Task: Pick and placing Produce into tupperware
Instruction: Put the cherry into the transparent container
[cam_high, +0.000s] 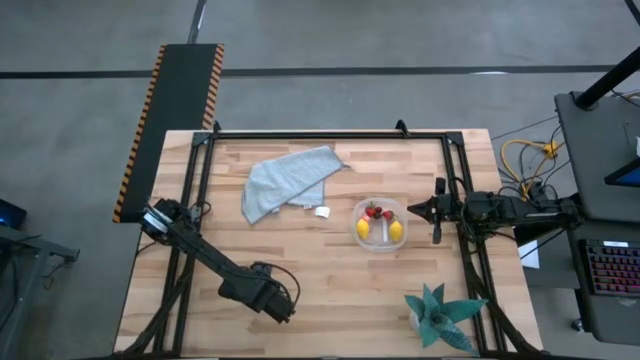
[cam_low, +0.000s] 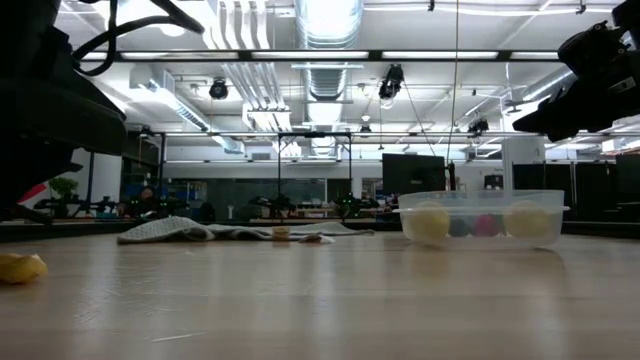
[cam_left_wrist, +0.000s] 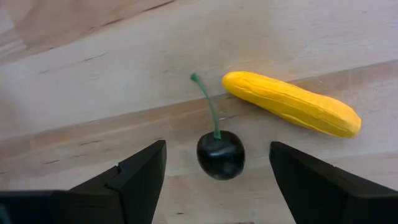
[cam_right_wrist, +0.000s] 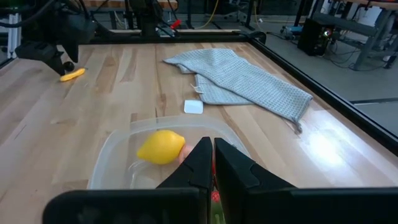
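Note:
In the left wrist view my left gripper (cam_left_wrist: 217, 148) is open, low over the near-left part of the table. Its fingers stand on either side of a dark brown cherry (cam_left_wrist: 221, 157) with a green stem, without touching it. An orange-yellow stick-like piece (cam_left_wrist: 292, 104) lies just beyond the cherry on the wood. The clear tupperware (cam_high: 380, 238) sits right of centre and holds two lemons (cam_high: 363, 228) and red strawberries (cam_high: 378, 212). My right gripper (cam_right_wrist: 211, 163) is shut and hovers above the tupperware's right rim (cam_right_wrist: 118, 138). In the high view the left gripper (cam_high: 283, 308) hides the cherry.
A grey-blue cloth (cam_high: 287, 183) lies crumpled toward the far side, with a small white block (cam_high: 322, 211) beside it. A teal spiky plant (cam_high: 440, 315) stands at the near right corner. Black frame rails (cam_high: 300, 135) border the table. Bare wood lies between the left gripper and the tupperware.

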